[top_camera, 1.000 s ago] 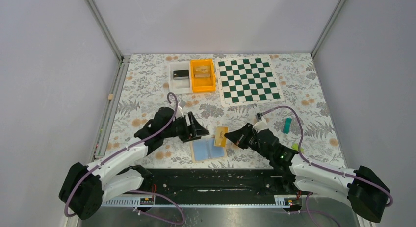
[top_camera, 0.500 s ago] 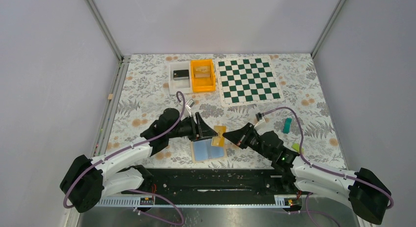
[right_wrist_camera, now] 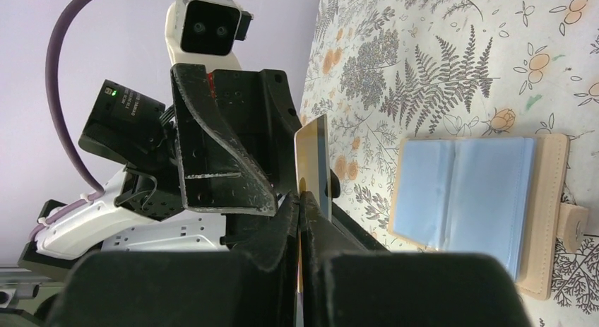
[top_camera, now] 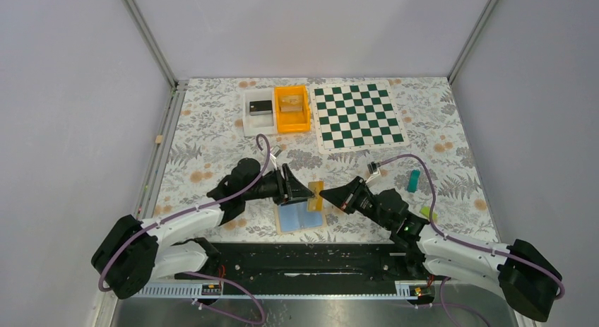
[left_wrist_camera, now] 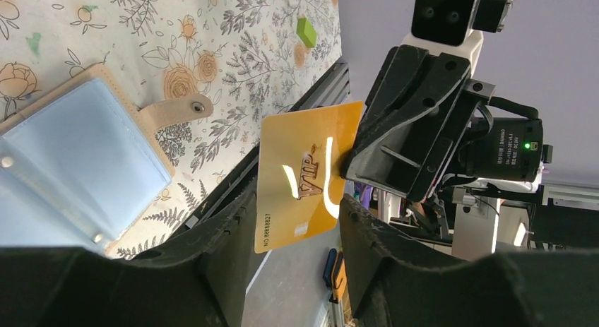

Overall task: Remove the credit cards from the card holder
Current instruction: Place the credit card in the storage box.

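Nearest me: the card holder (top_camera: pixel 300 218) lies flat and open on the counter (top_camera: pixel 212 129), blue panels up, snap tab undone. Nothing touches it.

Just above and beyond it, the right claw (top_camera: pixel 326 195) is clamped on one edge of a gold VIP card (left_wrist_camera: pixel 307 175), held in the air clear of the holder.

The left claw (left_wrist_camera: pixel 297 210) is parted, one finger each side of the card's lower end. Gaps show on both sides, so no grip that I can see.

Key relation: in the left wrist view the card's long side runs away from the left claw, with its near end between those fingers. I read this as a handover: left pinches, then right lets go.

Far back: white tray (top_camera: pixel 259 111), orange bin (top_camera: pixel 292 108), chessboard mat (top_camera: pixel 358 115), all side by side.
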{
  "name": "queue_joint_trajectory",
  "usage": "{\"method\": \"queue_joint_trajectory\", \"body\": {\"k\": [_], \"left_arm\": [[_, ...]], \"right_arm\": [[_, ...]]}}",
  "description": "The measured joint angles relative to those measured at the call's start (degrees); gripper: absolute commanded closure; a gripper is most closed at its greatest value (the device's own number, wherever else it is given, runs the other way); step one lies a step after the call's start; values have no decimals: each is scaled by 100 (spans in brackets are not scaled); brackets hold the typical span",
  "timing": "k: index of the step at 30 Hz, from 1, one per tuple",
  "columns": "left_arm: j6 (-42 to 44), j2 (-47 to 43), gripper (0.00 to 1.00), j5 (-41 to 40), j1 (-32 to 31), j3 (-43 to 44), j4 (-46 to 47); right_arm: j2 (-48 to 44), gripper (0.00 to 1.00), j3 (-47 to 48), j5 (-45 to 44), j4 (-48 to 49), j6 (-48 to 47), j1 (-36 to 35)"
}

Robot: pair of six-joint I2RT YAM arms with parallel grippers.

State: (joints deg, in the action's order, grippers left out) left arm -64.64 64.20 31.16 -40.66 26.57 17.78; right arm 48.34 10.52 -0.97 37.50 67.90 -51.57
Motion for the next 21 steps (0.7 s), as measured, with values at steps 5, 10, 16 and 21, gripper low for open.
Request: {"method": "queue_joint_trajectory", "body": {"k": [5, 10, 16, 21], "left_arm": [[-52, 83, 45, 125, -31, -20, 184], [-50, 83, 48, 229, -66, -50, 393], [-179, 83, 88, 315, -59, -94, 581], [-304, 79, 100, 365, -52, -127, 649]], "right_arm": [[103, 100, -4, 74, 76, 105, -7], [35, 100, -4, 111, 28, 138, -9], [131, 87, -4, 144, 70, 144, -7], [186, 62, -2, 264, 52, -103, 0]]}}
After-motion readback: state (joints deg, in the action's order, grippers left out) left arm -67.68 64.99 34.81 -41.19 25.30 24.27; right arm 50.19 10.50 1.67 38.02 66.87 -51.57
